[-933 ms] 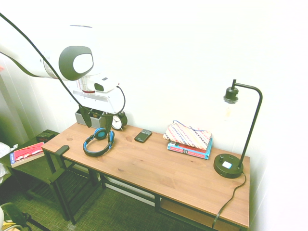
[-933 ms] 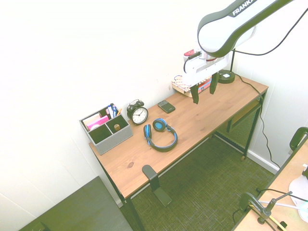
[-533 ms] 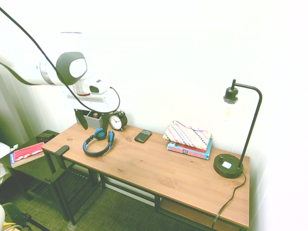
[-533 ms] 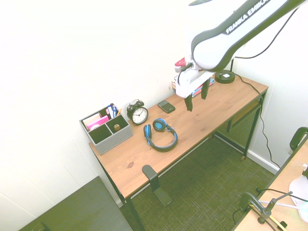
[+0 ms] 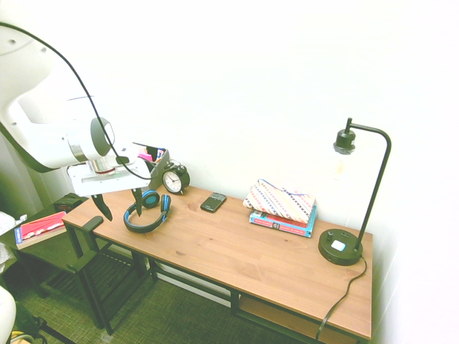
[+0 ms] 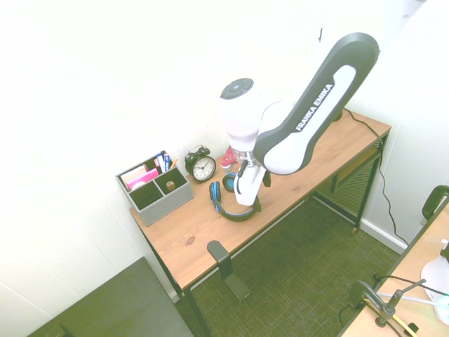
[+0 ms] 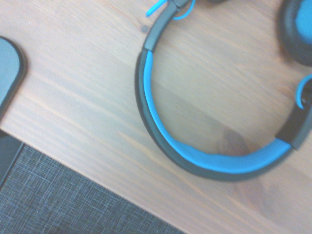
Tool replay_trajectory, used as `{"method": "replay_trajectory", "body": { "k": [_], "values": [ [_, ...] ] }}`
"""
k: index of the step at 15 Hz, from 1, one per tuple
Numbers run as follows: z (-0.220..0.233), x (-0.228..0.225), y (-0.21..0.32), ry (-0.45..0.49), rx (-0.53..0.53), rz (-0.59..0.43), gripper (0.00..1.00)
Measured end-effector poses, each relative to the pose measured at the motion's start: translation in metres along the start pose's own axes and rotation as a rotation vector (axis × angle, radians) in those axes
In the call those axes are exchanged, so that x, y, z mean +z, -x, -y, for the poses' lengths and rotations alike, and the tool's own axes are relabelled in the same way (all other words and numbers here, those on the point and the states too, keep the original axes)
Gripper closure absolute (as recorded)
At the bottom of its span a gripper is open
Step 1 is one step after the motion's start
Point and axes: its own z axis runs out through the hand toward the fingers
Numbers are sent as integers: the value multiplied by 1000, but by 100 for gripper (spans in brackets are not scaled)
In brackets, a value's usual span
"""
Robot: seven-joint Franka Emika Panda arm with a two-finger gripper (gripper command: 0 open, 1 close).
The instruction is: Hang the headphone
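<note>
Going by the first exterior view, at the far left a red-and-blue book lies on a low dark table beside the desk. Next comes a black bracket at the desk's front edge, near its left end; part of it reaches down below the top.

The gripper hangs above this left end, pointing down, its two dark fingers spread apart with nothing between them. The headphone lies on the desk just to the right of the bracket, apart from it, near the gripper. Its curved black headband, lined in blue, faces the front edge, and its blue-and-black cups sit toward the wall.

Behind, the grey organizer holds pens and something pink. Just right of it stands the round black clock, white face outward. The phone lies flat, near the clock and well apart from the pouch, which is patterned in red and blue and rests on books. At the right end the black lamp stands upright, its head bent back toward the left.
</note>
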Motion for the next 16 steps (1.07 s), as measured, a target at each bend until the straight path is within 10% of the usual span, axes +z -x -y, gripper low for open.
{"method": "replay_trajectory", "body": {
  "k": [6, 7, 16],
  "values": [
    [28, 47, -32, -24, -98, 13, 0],
    [30, 50, -34, -25, -113, 17, 100],
    [34, 60, -29, -16, -170, 36, 100]
  ]
}}
